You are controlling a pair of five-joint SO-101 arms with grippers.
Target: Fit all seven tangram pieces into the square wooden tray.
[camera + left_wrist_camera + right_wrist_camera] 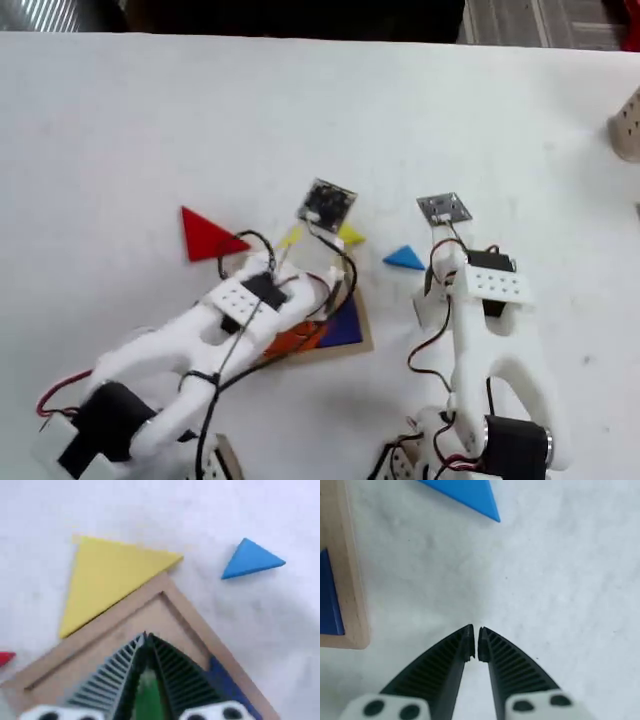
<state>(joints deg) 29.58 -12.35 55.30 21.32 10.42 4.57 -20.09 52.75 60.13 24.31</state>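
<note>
One wooden tray point(192, 617) sits under the left gripper point(147, 640), closed on nothing above a green piece point(148, 695) in the tray. The yellow triangle point(110, 575) hugs the rim; the red triangle point(207, 235) and blue triangle point(250, 559) lie apart. The right gripper point(475, 642), pinched empty, sits alongside.

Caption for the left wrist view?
Left gripper is closed empty over a green piece in the tray; yellow triangle beside its rim, blue triangle apart.

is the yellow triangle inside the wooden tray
No, the yellow triangle lies outside the wooden tray, beside its rim.
</note>
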